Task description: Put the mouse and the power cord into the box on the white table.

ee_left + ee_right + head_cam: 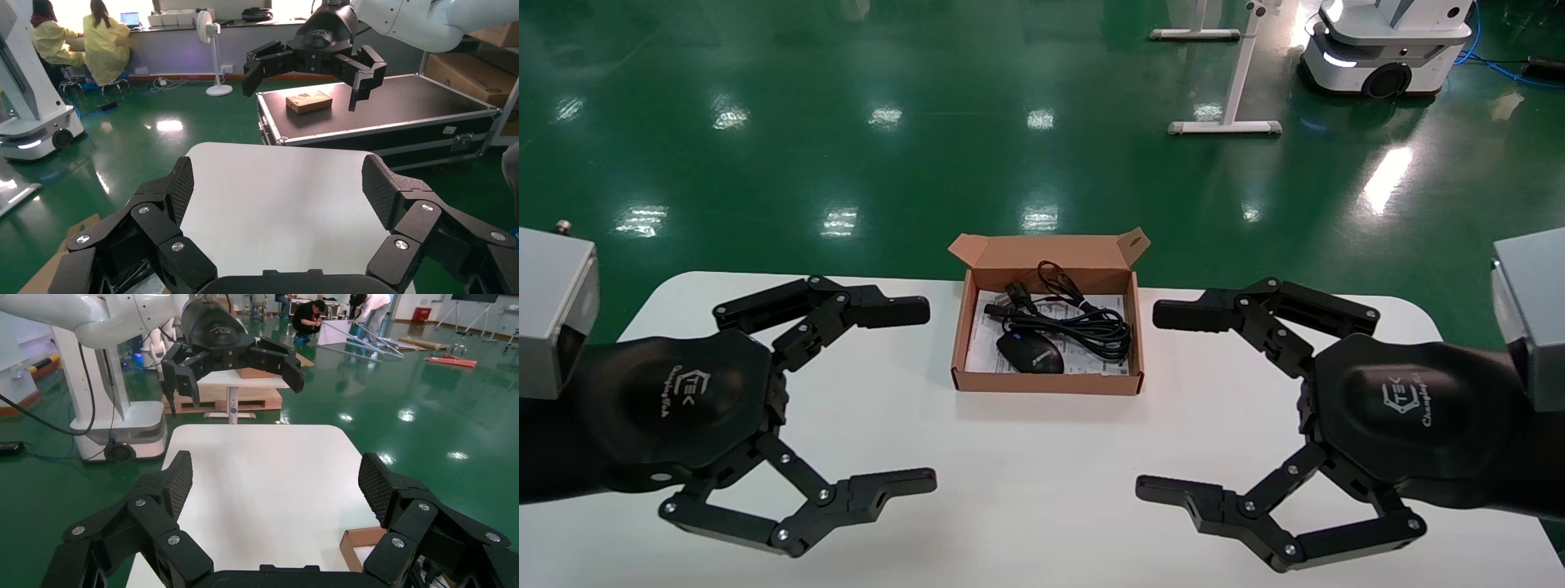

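The brown cardboard box lies open at the far middle of the white table, its flap lid standing up behind. Inside it, on a printed white sheet, lie the black mouse and the coiled black power cord. My left gripper hovers open over the table left of the box, holding nothing. My right gripper mirrors it on the right, open and holding nothing. The left wrist view shows my left gripper over bare table, with a box corner beside it. In the right wrist view my right gripper is near a box corner.
Green floor surrounds the table. A white mobile robot base and a white desk leg stand beyond the far edge. The left wrist view shows a black flight case past the table's end.
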`<action>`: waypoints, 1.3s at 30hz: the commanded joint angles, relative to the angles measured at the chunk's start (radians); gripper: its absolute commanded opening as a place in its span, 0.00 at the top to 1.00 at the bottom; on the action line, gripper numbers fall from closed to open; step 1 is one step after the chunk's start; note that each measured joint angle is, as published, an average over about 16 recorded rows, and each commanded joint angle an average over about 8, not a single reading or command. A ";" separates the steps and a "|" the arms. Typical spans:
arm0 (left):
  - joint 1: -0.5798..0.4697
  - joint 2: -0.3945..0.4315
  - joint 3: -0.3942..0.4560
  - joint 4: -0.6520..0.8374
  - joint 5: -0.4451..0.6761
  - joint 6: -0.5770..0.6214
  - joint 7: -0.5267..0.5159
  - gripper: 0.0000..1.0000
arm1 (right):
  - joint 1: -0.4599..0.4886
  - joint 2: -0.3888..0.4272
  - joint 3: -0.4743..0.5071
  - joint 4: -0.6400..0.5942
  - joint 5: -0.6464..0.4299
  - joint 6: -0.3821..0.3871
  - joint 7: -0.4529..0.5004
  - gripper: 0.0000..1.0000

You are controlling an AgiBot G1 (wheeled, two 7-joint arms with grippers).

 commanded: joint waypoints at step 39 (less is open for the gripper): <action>-0.002 0.002 0.002 0.002 0.002 -0.002 0.001 0.00 | 0.002 -0.001 -0.002 -0.003 -0.002 0.001 -0.002 0.00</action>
